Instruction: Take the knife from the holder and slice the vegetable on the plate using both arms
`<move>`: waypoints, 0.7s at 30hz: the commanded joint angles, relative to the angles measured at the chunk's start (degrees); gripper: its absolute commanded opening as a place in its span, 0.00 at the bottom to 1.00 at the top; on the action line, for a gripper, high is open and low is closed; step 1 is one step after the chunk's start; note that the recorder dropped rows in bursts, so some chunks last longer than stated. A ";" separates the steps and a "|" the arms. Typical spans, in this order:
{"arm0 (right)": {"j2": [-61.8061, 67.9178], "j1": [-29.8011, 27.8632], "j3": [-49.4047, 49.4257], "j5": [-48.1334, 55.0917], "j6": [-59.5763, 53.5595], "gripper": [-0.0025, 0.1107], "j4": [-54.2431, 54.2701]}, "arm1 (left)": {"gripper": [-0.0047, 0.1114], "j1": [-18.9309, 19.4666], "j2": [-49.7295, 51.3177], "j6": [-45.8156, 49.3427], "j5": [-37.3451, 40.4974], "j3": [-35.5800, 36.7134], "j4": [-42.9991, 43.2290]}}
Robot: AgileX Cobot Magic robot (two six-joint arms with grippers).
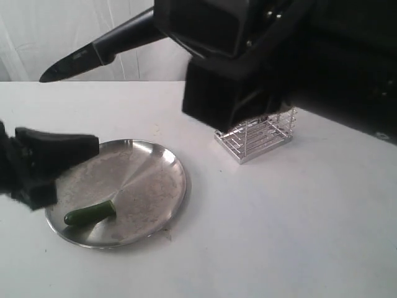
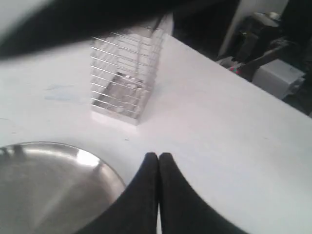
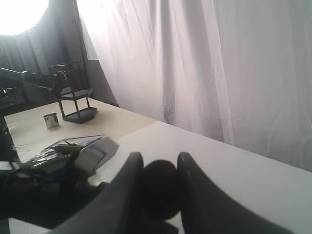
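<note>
Both hands closed: left hand (image 2: 158,157) empty beside plate (image 2: 46,185) rim, right hand (image 3: 160,158) clasping knife (image 1: 93,54).

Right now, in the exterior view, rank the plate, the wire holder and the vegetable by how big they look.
1. plate: clearly the largest.
2. holder: it sits farther back and is partly hidden, so it may look undersized.
3. vegetable: the smallest.

Holds the left gripper (image 2: 158,158) low at the left edge of the exterior view, black fingers (image 2: 144,195) pressed tip to tip with nothing between. Carries the bulky right arm (image 1: 229,37) high, the right gripper (image 3: 160,157) clamped either side of the knife (image 1: 80,59) by its black handle, tip pointing left.
</note>
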 commanded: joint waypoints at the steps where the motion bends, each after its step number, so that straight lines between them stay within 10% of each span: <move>1: 4.49 0.19 -0.52 -8.01 -2.49 0.14 -0.24 | 0.04 -0.28 7.09 1.28 -12.75 -9.77 -1.91; 6: 10.25 0.19 -0.52 -16.97 -5.29 0.14 1.83 | 0.04 -0.28 9.34 0.05 -7.89 -15.47 -1.91; 21: 13.47 0.19 0.01 -0.85 -7.22 0.14 2.85 | 0.04 -0.28 9.68 4.66 -13.70 -16.07 -1.91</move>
